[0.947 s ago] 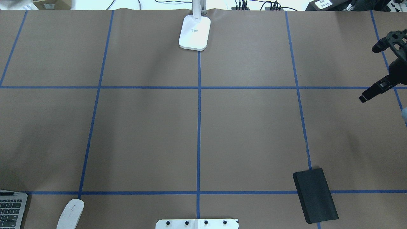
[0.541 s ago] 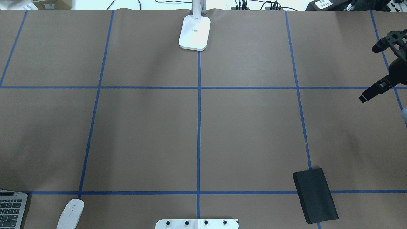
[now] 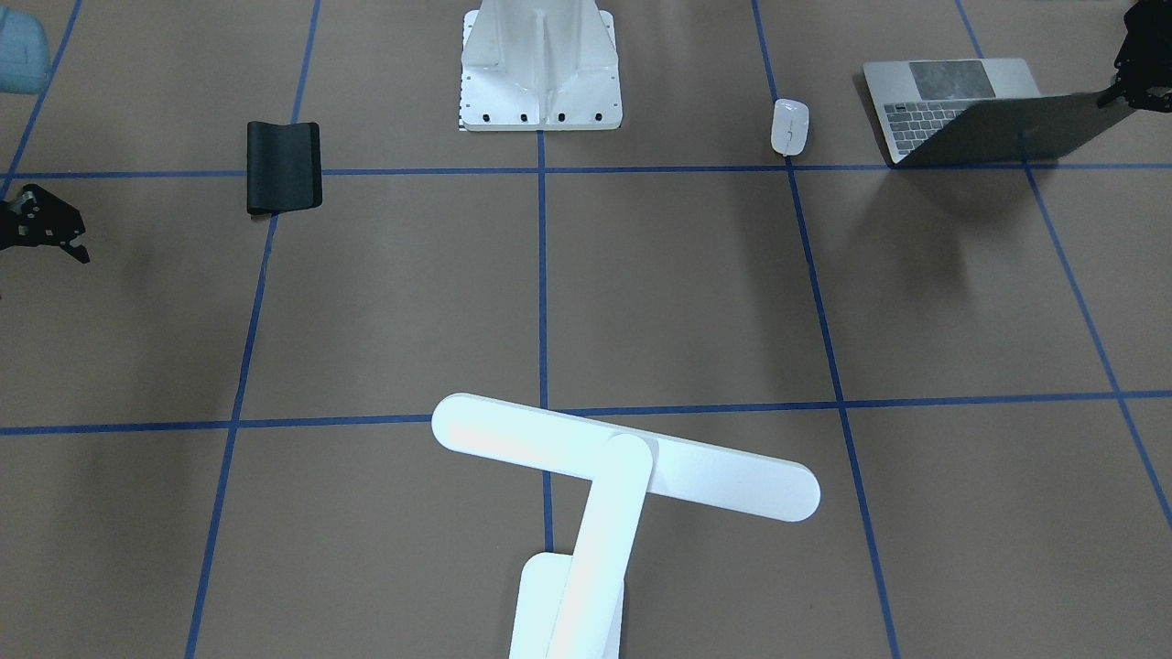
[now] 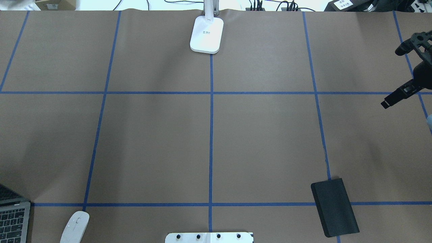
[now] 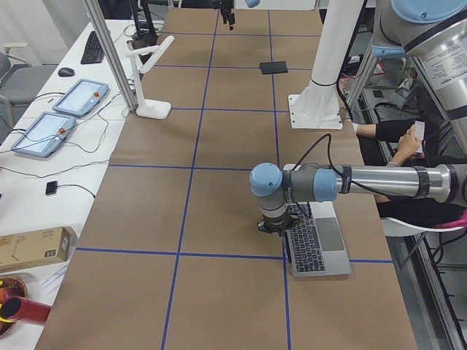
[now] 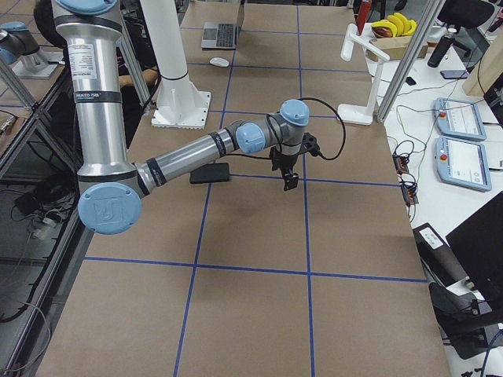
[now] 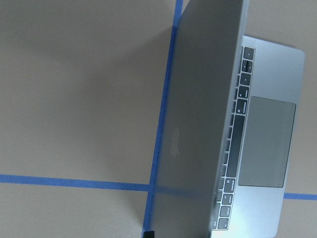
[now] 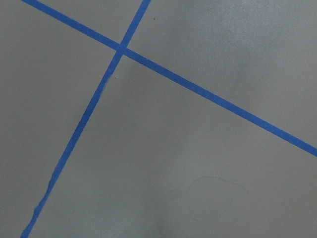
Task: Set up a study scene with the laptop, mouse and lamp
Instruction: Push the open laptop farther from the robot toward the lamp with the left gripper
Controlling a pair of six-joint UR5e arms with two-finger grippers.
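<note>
The grey laptop stands half open at the near left of the table, and also shows in the overhead view. My left gripper is at the lid's outer corner and appears shut on the lid. One black fingertip shows beside the lid. The white mouse lies just right of the laptop. The white lamp stands at the far middle on its base. My right gripper is open and empty, above the table's right edge.
A flat black pad lies at the near right. The white bolted pedestal stands at the near middle. Blue tape lines grid the brown table. A seated person is behind the robot.
The laptop's lid has tilted, and more of its dark face now shows at the overhead view's lower left corner. The right gripper, mouse, lamp and pad have not moved.
</note>
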